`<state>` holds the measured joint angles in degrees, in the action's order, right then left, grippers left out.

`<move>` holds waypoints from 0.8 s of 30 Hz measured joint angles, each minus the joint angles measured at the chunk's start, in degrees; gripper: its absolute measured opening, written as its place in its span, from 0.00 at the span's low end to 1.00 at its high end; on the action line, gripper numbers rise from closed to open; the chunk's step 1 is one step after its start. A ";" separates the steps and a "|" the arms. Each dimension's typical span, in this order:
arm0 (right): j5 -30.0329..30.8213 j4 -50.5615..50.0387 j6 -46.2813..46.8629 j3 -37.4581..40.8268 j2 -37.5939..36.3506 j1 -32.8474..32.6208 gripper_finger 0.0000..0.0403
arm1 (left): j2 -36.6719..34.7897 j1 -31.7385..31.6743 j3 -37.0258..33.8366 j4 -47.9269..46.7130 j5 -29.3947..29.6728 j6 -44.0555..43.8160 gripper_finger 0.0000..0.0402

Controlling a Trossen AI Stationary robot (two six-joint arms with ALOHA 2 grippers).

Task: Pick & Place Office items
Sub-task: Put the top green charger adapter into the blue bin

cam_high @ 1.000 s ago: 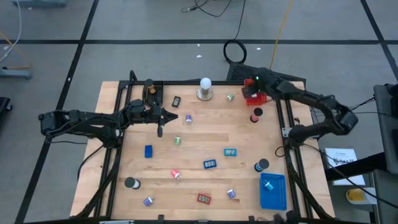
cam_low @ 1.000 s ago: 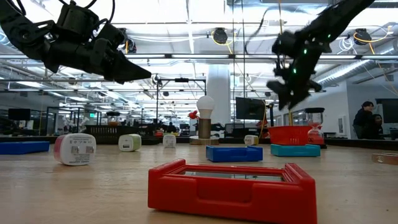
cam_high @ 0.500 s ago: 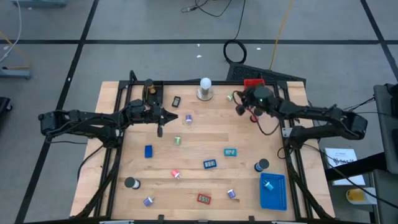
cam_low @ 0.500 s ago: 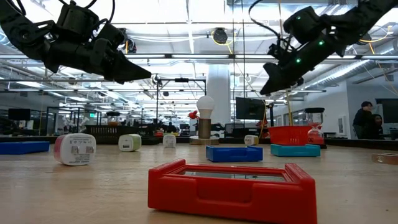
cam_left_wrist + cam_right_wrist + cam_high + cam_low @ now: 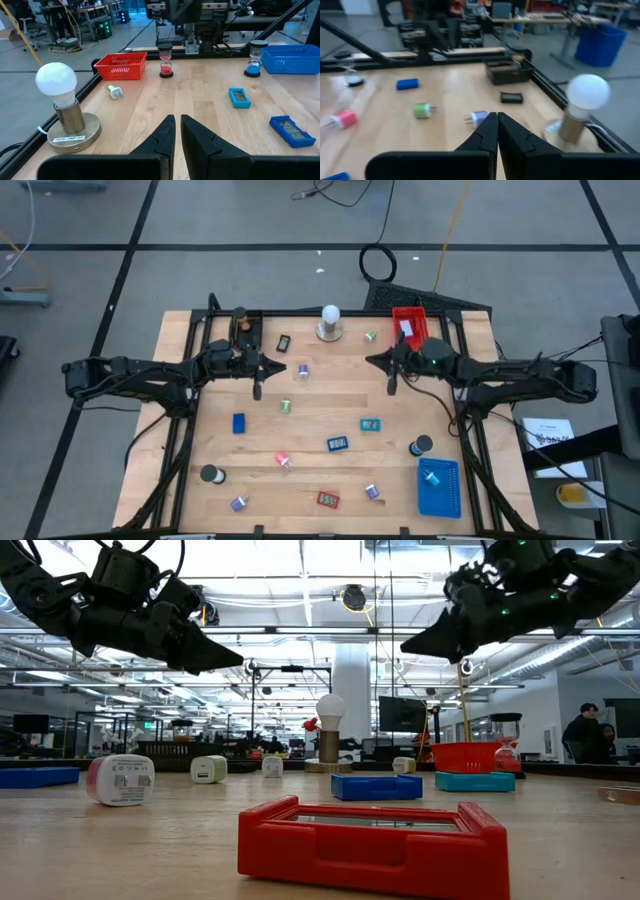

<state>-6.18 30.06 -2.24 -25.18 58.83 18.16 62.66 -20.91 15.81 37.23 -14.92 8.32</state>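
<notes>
Small office items lie scattered on the wooden table: a blue block (image 5: 238, 423), a teal piece (image 5: 370, 424), a blue piece (image 5: 337, 444), a red piece (image 5: 328, 499), a pink plug (image 5: 283, 460), a black roll (image 5: 210, 474) and others. My left gripper (image 5: 282, 366) hovers shut and level above the far left part, holding nothing; its fingers show in its wrist view (image 5: 175, 120). My right gripper (image 5: 368, 360) hovers shut and level beside the red tray (image 5: 409, 311), pointing toward the left gripper, with nothing between its fingers (image 5: 492, 117).
A white bulb lamp on a round base (image 5: 329, 323) stands at the far edge between the grippers. A blue tray (image 5: 438, 500) holding a teal piece sits at the near right corner. A black frame runs along the table's edges.
My right gripper has swung from over the red tray at the far right corner toward the table's middle. It has tipped up from pointing down to pointing level toward the left.
</notes>
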 joint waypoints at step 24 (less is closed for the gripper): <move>0.47 15.60 3.06 10.51 -1.24 -4.03 0.01 | 0.01 0.00 0.00 3.33 0.00 -3.57 0.09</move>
<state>-5.72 45.66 0.82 -14.67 57.59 14.13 62.67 -20.91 15.81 40.56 -14.92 4.75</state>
